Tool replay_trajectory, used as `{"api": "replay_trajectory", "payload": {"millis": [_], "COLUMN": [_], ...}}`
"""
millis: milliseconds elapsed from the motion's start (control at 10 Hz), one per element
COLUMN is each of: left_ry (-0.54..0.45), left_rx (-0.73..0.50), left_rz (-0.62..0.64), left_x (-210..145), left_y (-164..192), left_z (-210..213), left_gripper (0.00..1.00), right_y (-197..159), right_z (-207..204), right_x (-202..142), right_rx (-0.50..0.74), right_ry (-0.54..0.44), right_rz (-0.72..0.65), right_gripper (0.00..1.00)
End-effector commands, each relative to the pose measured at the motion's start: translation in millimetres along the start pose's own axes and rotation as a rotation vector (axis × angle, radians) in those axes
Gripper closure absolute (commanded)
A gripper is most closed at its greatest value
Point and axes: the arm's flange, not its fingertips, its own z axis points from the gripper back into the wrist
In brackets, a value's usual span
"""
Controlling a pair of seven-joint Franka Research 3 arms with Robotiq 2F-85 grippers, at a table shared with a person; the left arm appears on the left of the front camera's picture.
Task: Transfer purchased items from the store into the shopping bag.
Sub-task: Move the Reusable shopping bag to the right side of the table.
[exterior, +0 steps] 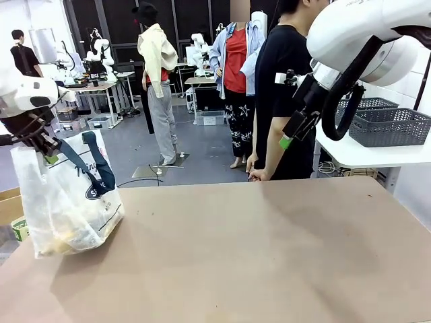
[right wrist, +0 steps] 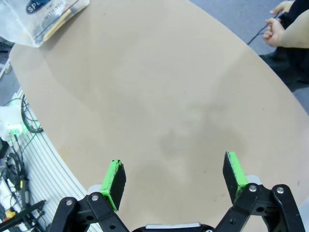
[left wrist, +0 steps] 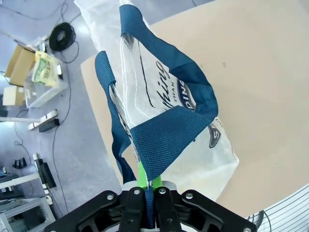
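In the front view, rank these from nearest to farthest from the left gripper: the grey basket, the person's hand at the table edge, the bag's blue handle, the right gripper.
1. Blue handle: clamped in the shut left gripper, far left.
2. Person's hand: far table edge, right of centre.
3. Right gripper: raised, just right of the hand, jaws open. The second and third places are nearly level.
4. Grey basket: side table, far right.
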Motion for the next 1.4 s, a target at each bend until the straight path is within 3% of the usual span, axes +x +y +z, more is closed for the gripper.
{"api": "replay_trajectory", "payload": {"millis": [0,200,600,800,1100,1300], "left_ry": [-0.014,0.0,-0.107,-0.102,-0.089,-0.067], "left_rx": [0.037,0.0,-0.007,0.059,0.025,0.023], "left_rz": [0.014,-0.001,-0.058,-0.103,-0.16,-0.132], "left_x": [3,0,-17,-27,-36,-32], "left_y": [5,-1,34,44,40,40], "left_z": [11,0,-18,-26,-33,-35], "left_gripper": [1.0,1.0,1.0,1.0,1.0,1.0], "right_y": [1,1,1,1,1,1], "right_z": [0,0,0,0,0,0], "right_x": [0,0,0,0,0,0], "right_rx": [-0.001,-0.001,-0.001,-0.001,-0.001,-0.001], "right_ry": [0.014,0.014,0.014,0.014,0.014,0.014], "right_rz": [0.001,0.001,0.001,0.001,0.001,0.001], "right_gripper": [0.0,0.0,0.0,0.0,0.0,0.0]}}
